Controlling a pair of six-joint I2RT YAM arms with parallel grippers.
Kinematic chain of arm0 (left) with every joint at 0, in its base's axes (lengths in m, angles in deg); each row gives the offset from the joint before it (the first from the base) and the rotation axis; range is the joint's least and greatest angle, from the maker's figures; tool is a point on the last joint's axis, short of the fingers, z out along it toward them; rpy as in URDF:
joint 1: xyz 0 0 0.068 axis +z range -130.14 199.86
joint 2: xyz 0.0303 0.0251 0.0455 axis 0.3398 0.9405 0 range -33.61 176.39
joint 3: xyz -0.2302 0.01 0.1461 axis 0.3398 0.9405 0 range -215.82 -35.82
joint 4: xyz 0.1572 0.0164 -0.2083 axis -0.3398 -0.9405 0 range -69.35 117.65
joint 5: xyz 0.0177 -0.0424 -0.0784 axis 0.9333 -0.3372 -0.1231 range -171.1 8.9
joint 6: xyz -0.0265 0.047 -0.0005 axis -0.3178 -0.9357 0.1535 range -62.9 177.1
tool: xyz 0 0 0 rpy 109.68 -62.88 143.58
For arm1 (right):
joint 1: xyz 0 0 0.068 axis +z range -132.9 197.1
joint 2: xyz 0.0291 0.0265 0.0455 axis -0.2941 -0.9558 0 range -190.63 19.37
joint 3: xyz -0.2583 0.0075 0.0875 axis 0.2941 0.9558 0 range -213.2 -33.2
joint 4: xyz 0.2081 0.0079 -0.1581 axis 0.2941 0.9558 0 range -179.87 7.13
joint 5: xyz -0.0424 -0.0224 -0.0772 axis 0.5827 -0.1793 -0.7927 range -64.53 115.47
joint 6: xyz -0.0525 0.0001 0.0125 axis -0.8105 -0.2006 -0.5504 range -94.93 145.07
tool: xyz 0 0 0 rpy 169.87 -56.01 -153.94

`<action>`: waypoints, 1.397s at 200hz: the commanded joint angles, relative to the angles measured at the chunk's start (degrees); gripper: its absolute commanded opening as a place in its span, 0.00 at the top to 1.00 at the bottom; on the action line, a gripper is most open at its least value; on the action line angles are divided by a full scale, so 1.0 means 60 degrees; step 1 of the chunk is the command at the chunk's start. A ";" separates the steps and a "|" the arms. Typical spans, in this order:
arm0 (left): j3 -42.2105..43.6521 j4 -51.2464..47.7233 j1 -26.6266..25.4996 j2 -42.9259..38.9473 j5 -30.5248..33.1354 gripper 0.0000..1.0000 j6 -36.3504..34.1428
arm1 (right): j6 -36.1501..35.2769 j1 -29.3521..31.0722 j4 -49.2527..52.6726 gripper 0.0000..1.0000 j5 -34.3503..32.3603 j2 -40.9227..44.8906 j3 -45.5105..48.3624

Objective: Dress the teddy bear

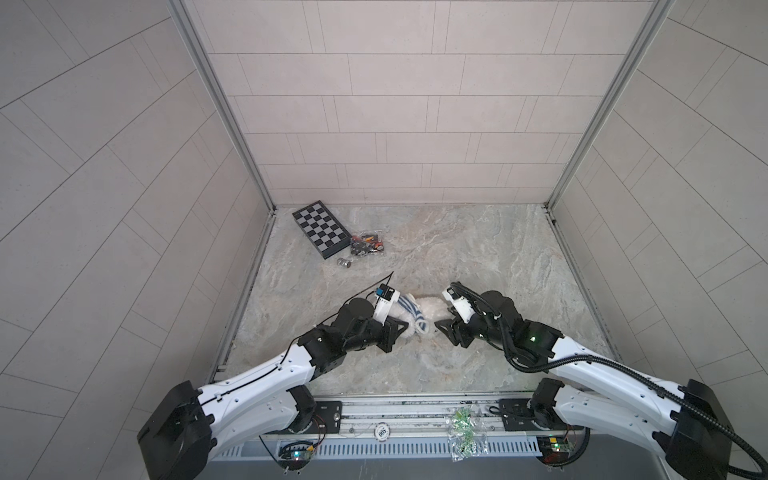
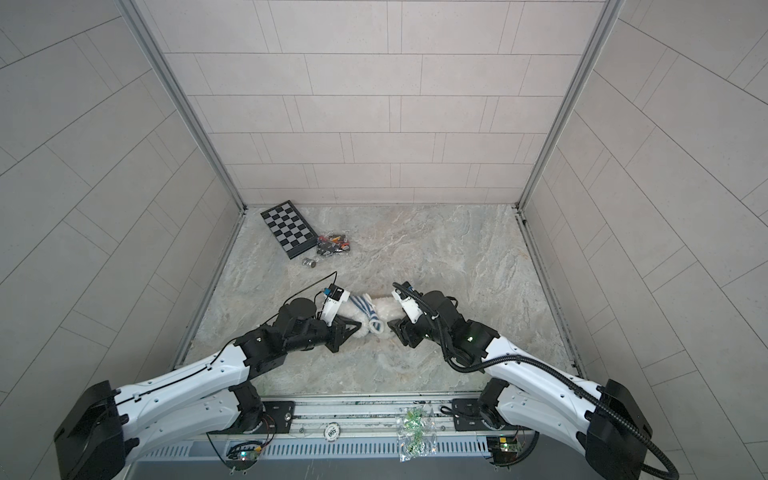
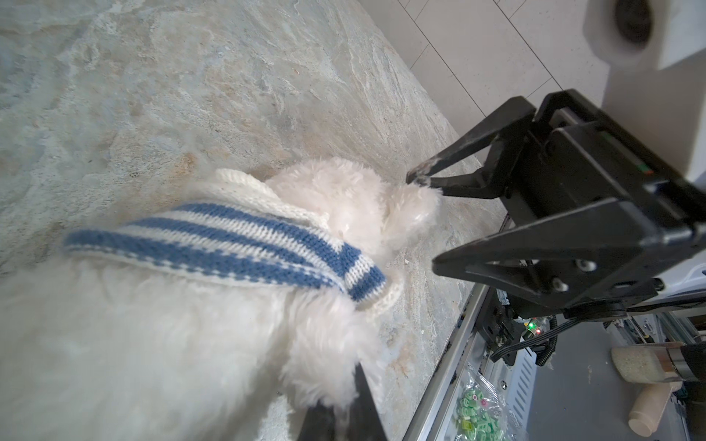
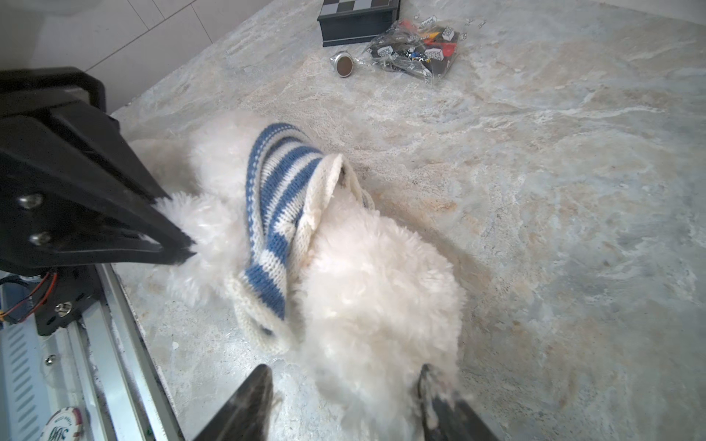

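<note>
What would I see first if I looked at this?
A fluffy white teddy bear lies in the middle with a blue-striped shirt bunched around it. The left gripper pinches its fur; the right gripper stands open by its other end. A chessboard sits in the far left corner.

Left gripper (image 4: pixel 189 250) pinched shut; right gripper (image 3: pixel 422 220) jaws apart; both arms angled inward, tips facing

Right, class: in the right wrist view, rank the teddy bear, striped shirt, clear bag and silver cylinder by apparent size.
1. teddy bear
2. striped shirt
3. clear bag
4. silver cylinder
Bag and cylinder lie farther off, so true sizes are unsure.
</note>
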 commanded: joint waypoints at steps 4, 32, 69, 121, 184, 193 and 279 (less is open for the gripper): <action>-0.0129 0.0191 0.0098 -0.0199 -0.0275 1.00 -0.0230 | -0.0468 0.0037 -0.0761 0.39 -0.0255 -0.0399 0.0153; -0.0107 0.0178 0.0139 -0.0304 -0.0317 1.00 -0.0287 | -0.0654 0.0037 -0.0973 0.48 -0.0272 -0.1082 0.0077; 0.0021 0.0133 0.0336 -0.0359 -0.0290 1.00 -0.0236 | -0.0723 0.0037 -0.0986 0.78 -0.0338 -0.1412 -0.0002; 0.0217 -0.0418 0.0683 -0.0582 0.0252 1.00 -0.0055 | -0.0635 0.0115 -0.0774 1.00 -0.0496 -0.0849 0.0050; -0.0635 -0.2166 0.0464 -0.1928 0.1769 0.72 -0.0060 | -0.0080 0.1044 -0.0348 1.00 -0.2310 0.0317 -0.0076; -0.0837 -0.2287 0.0335 -0.2043 0.1889 0.68 0.0030 | 0.0088 0.1084 -0.0505 1.00 -0.2413 0.0455 0.0011; -0.1111 -0.0380 -0.0243 -0.0595 0.2042 0.76 0.1904 | -0.0055 0.1763 -0.0690 1.00 -0.3155 0.0811 0.0073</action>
